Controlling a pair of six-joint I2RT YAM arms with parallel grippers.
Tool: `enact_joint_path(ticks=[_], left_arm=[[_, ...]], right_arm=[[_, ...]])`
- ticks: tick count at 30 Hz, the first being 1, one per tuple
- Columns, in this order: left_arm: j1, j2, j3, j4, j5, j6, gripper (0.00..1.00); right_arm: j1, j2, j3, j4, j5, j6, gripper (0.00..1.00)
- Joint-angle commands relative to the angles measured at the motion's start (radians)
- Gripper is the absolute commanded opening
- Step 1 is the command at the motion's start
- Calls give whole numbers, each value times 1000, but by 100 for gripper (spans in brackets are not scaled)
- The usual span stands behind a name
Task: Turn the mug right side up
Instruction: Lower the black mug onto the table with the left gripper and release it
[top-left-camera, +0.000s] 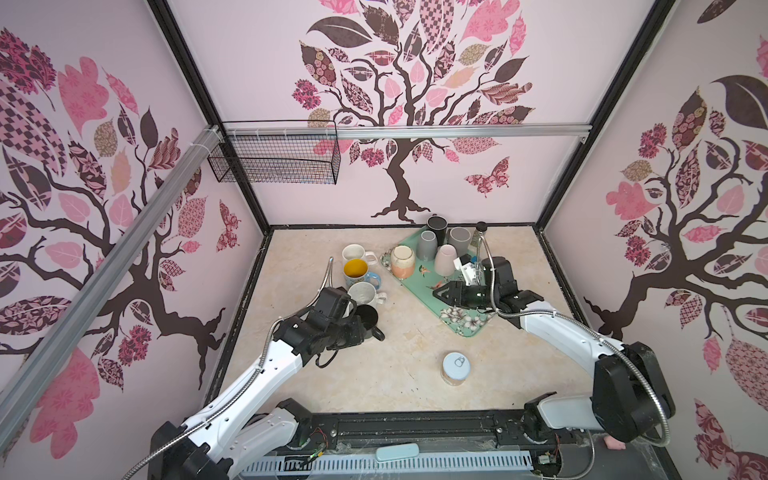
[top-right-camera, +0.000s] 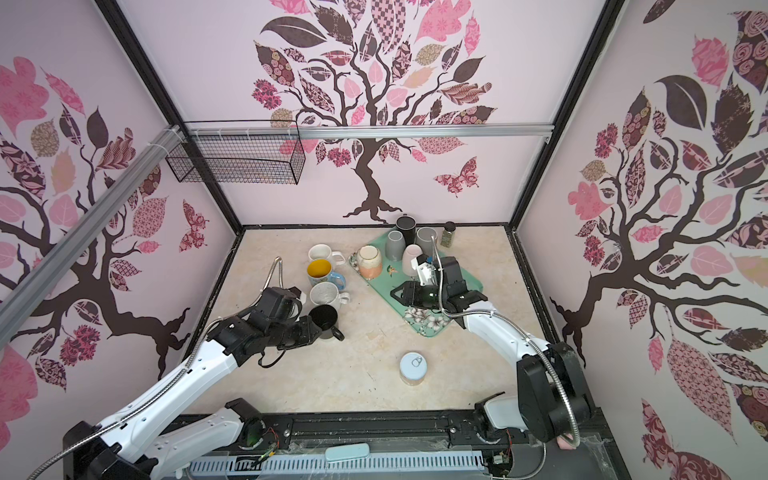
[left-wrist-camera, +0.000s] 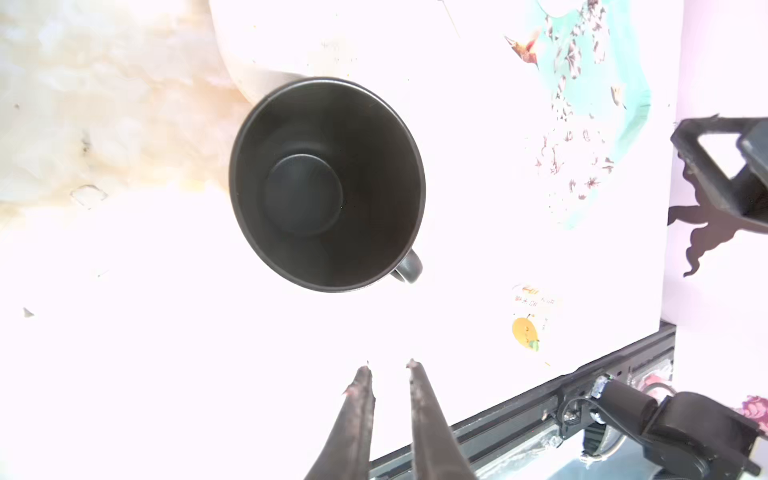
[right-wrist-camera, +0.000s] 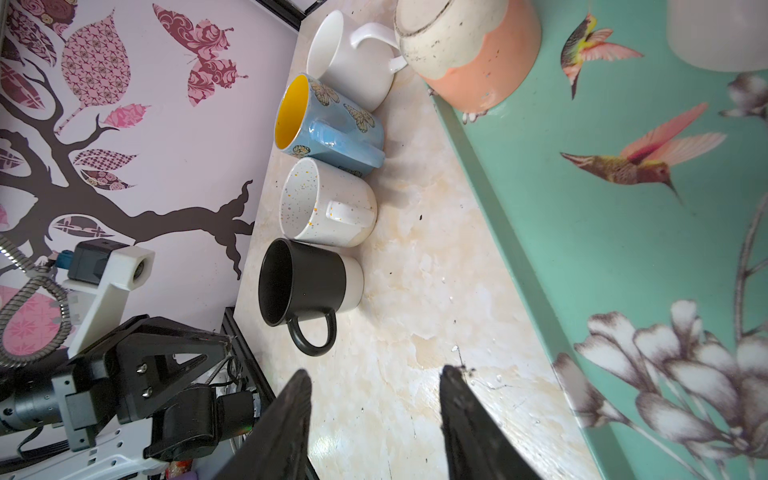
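1. The black mug (top-left-camera: 368, 318) stands right side up on the table (top-left-camera: 395, 374), mouth open to the ceiling. Its handle points towards the near side.
2. It is the nearest in a row of four upright mugs. Behind it comes a speckled mug (top-left-camera: 362, 293), close against it, then a blue mug (top-left-camera: 356, 269) with a yellow inside, then a white mug (top-left-camera: 354, 252).
3. The left gripper (left-wrist-camera: 389, 365) sits just beside the black mug, on its left in both top views. In the left wrist view its fingers are drawn almost together with a thin gap between the tips. There is nothing between them, and they are clear of the mug's rim.
4. The right gripper (right-wrist-camera: 376, 374) hangs low over the near left edge of the green tray (top-left-camera: 419, 282). Its fingers are moderately apart and hold nothing.
5. On the tray a peach-and-cream mug (top-left-camera: 402, 262) stands bottom up at the left corner. More cups stand upside down behind it (grey, pink and black ones, as far as I can make out).
6. A can (top-left-camera: 456, 368) stands alone on the table nearer the front, well apart from the mugs and the tray.
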Motion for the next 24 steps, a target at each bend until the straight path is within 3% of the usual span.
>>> enact_joint_path(ticks=[1,7,11,24], left_arm=[[-18,3,-51,40,-10,19,13],[-165,100,-4,91,-121,21,9],[-216,202,23,108,-155,12,8],[-228,367,105,193,-190,-25,7]], right_arm=[[0,10,46,-14,26,-15,51],[0,-29,30,-42,84,-41,51],[0,-33,32,-54,85,-48,51],[0,-38,33,-72,100,-78,51]])
